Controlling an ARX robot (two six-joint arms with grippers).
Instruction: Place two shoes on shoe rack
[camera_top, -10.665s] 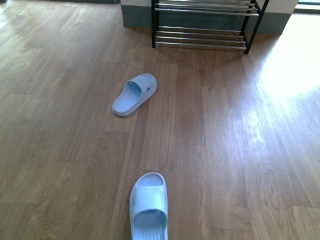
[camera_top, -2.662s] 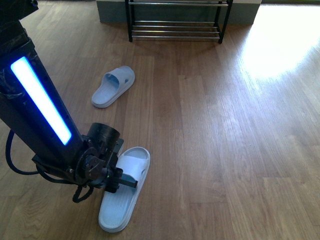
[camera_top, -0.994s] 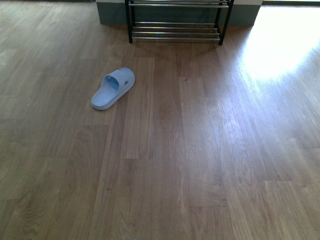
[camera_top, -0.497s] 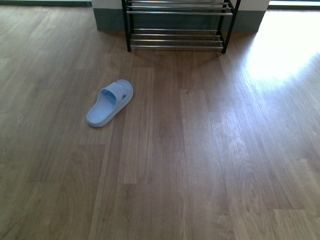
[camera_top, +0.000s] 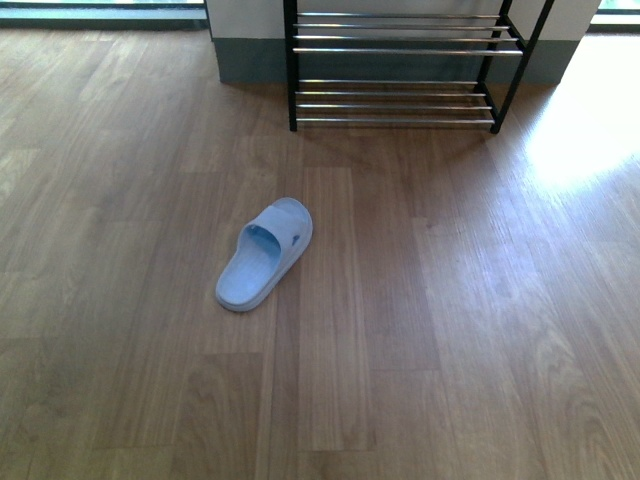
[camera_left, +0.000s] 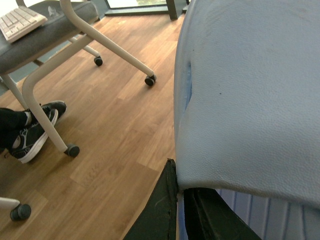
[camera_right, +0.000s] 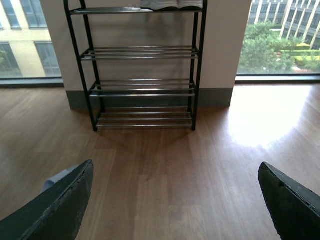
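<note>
Nearest to us, the left gripper (camera_left: 182, 202) has its jaws clenched on a pale blue slide (camera_left: 250, 100). The slide's smooth rubber fills about the right half of the left wrist view, and only the dark jaw tips show under its edge. Behind it in that view we see the wood floor (camera_left: 125, 115), white chair legs (camera_left: 105, 45) on castors, a keyboard (camera_left: 20, 20) on a grey surface, and a black sneaker (camera_left: 35, 130) on someone's foot.

Our right gripper (camera_right: 175, 200) has its jaws released and spread wide, with only floor between them.

Farther out, in the middle of the front view, the second slide (camera_top: 265, 252) lies sole-down on the boards. Its toe points away from us and a little to the right, well short of the rack.

At the far end, the shoe rack (camera_top: 400, 70) stands against the wall, a black frame with chrome rods. In the right wrist view its top tier carries something white-soled (camera_right: 170, 4). The frame edge cuts it off, so we cannot tell what it is. Sunlight brightens the floor to the right of the rack.
</note>
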